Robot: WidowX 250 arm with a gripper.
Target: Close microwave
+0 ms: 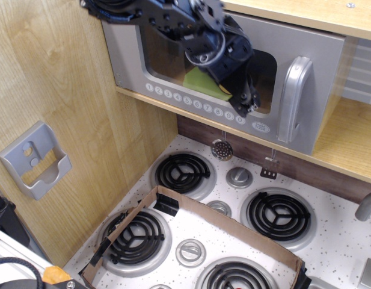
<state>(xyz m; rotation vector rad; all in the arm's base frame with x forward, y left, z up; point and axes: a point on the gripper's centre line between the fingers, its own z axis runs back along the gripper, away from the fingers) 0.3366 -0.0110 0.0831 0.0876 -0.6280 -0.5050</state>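
Note:
The microwave (pixel 305 42) sits under a wooden shelf at the top of the view. Its silver-grey door lies flush with the cabinet front, with a clear window, a row of round white buttons (pixel 194 103) along the bottom and a chunky silver handle (pixel 291 99) at the right. A green and yellow thing shows behind the window. My black gripper (pixel 248 104) hangs in front of the door window, tip down just above the button row, left of the handle. Its fingertips look close together with nothing between them.
Below is a white speckled stovetop with black coil burners (pixel 183 171) and silver knobs (pixel 239 177). A brown cardboard frame (pixel 233 226) lies across the front burners. A small grey wall-mounted holder (pixel 35 159) hangs on the left wooden panel. A wooden shelf (pixel 347 138) is at right.

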